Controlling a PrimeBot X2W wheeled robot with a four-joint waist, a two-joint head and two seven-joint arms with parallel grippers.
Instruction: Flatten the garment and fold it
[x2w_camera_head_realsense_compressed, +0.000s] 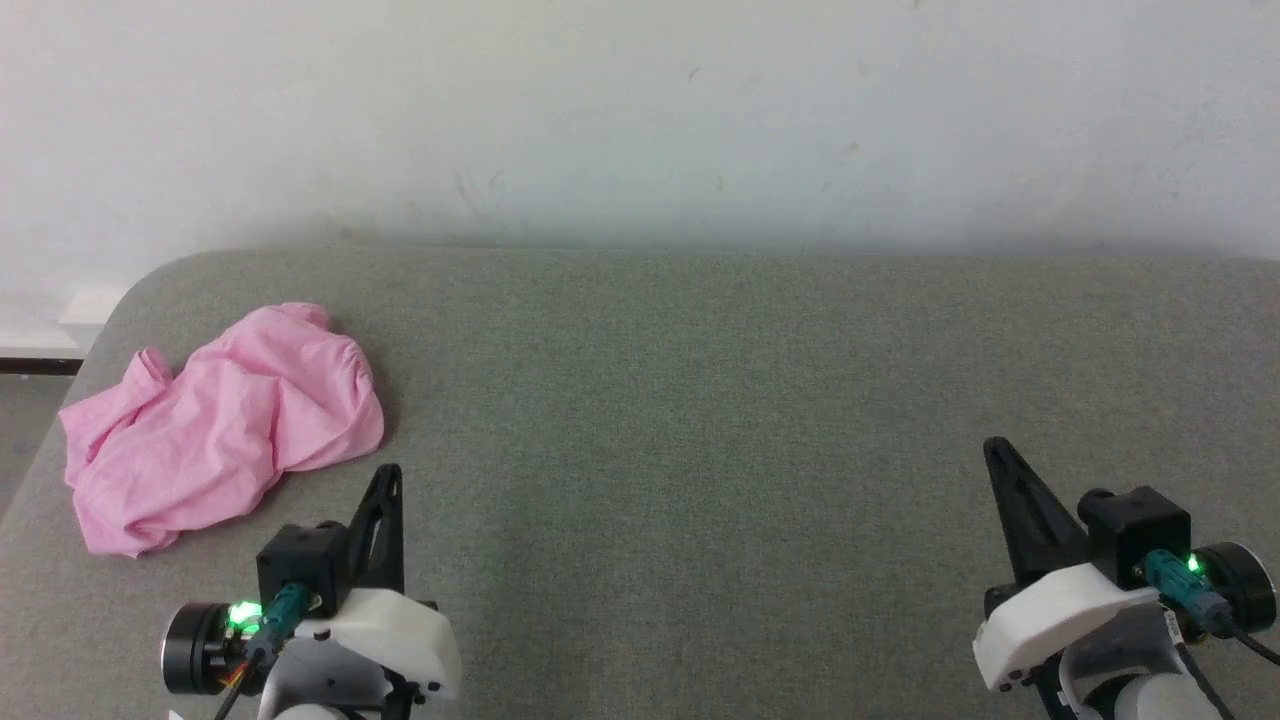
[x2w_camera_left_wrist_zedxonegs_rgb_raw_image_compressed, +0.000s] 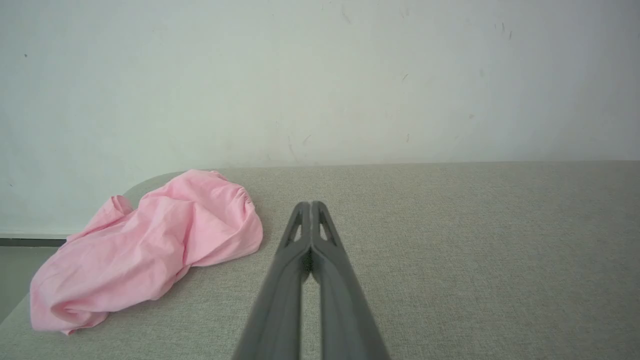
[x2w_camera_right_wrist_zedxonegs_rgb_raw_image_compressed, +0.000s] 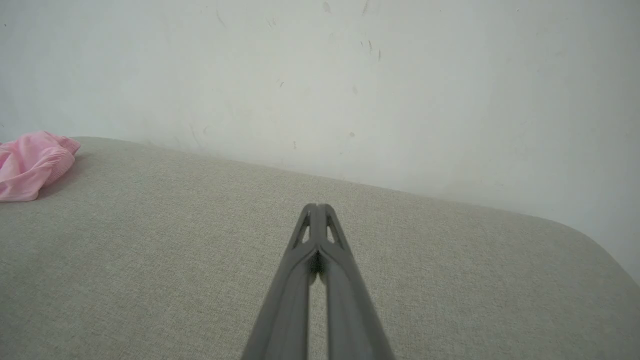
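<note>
Grippers come nearest: the left gripper (x2w_camera_head_realsense_compressed: 389, 472) at the lower left and the right gripper (x2w_camera_head_realsense_compressed: 993, 446) at the lower right. Each has its two dark fingers pressed together on nothing, and they stand well apart over the near part of the grey cloth-covered table (x2w_camera_head_realsense_compressed: 700, 420). A broad stretch of open table runs between them and on to the far edge. Just ahead and to the left of the left gripper, not touching it, the garment (x2w_camera_head_realsense_compressed: 220, 430) lies in a crumpled pink heap. Its outer folds reach close to the table's left edge, near the rounded far-left corner. Beyond that edge is a strip of floor (x2w_camera_head_realsense_compressed: 18, 440). The far edge meets a pale scuffed wall (x2w_camera_head_realsense_compressed: 640, 120); in the right wrist view the table's far-right corner is rounded too.
</note>
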